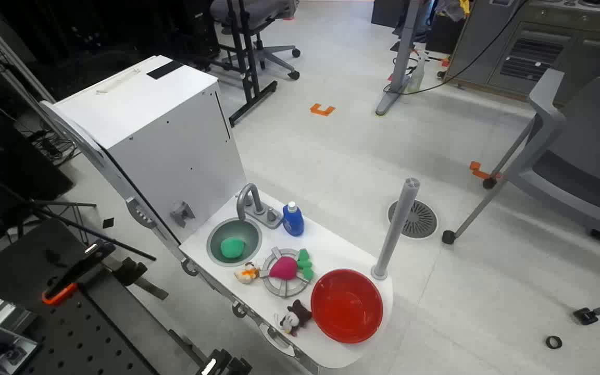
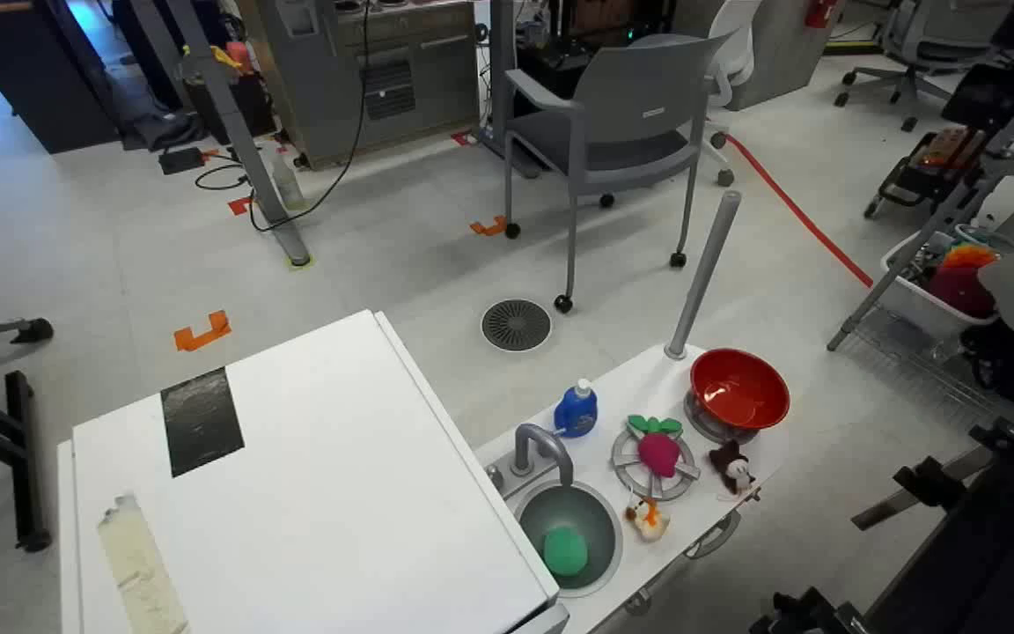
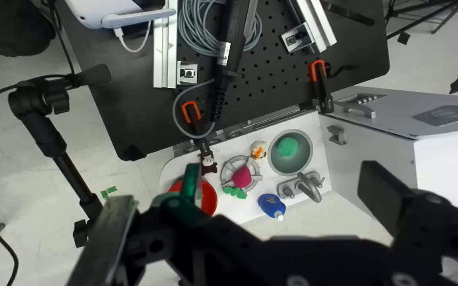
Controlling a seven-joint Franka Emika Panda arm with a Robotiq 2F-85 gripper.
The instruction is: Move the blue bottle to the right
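The blue detergent bottle [image 1: 293, 221] stands upright just beside the toy faucet [image 3: 310, 188], presumably to suggest washing-up, while the gripper [image 3: 282, 182], well apart from that faucet, has empty jaws spread wide, probably to admit the bottle.

The bottle [image 1: 293, 223] is blue with a white cap [image 1: 291, 206]. The bowl [image 1: 348, 310] is solid red, the bench [image 1: 326, 255] white, the sink [image 1: 252, 242] grey, the lump [image 1: 232, 248] inside it green. The fruit-shaped toy [image 1: 283, 268] is magenta with green leaves [image 1: 308, 274]. One plush [image 2: 650, 520] is cream and orange, another plush [image 2: 731, 467] brown and white.
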